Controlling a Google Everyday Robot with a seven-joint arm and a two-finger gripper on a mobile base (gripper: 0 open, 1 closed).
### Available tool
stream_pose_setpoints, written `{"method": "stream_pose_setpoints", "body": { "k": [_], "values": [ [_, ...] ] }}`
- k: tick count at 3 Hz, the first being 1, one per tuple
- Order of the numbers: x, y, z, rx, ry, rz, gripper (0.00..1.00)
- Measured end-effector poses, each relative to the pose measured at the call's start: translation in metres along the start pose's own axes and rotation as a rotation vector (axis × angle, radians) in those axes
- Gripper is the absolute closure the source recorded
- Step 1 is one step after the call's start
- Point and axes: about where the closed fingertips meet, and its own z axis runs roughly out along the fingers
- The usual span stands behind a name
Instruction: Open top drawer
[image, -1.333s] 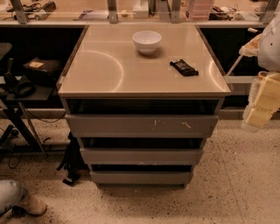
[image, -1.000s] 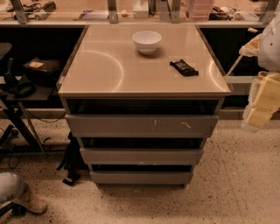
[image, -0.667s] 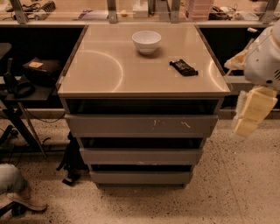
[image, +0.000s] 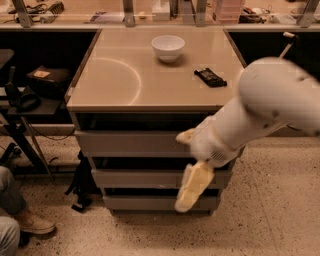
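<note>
Gripper over the right end of the top drawer

Your gripper (image: 196, 161) hangs in front of the cabinet (image: 105, 95), covering the right end of the top drawer (image: 125, 143) (open or closed, you cannot tell). The drawer front is shut, and its bare part stretches toward 9 o'clock from the gripper, long axis running 9 to 3. Two lower drawers (image: 140, 178) sit at 6 o'clock; bowl (image: 168, 47) and black bar (image: 210, 77) lie up at 12, a shoe (image: 32, 222) at 8, all out of the way.
</note>
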Motion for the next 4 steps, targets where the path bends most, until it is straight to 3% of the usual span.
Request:
{"method": "stream_pose_setpoints", "body": {
  "k": [1,2,3,4],
  "values": [
    [-0.007,0.03,0.139,-0.189,-0.013,0.034,0.0],
    [0.011,0.044,0.184,-0.238,-0.012,0.094,0.0],
    [0.031,0.023,0.171,-0.129,0.02,0.158,0.0],
    [0.07,-0.008,0.12,0.109,0.02,0.306,0.0]
  ]
}}
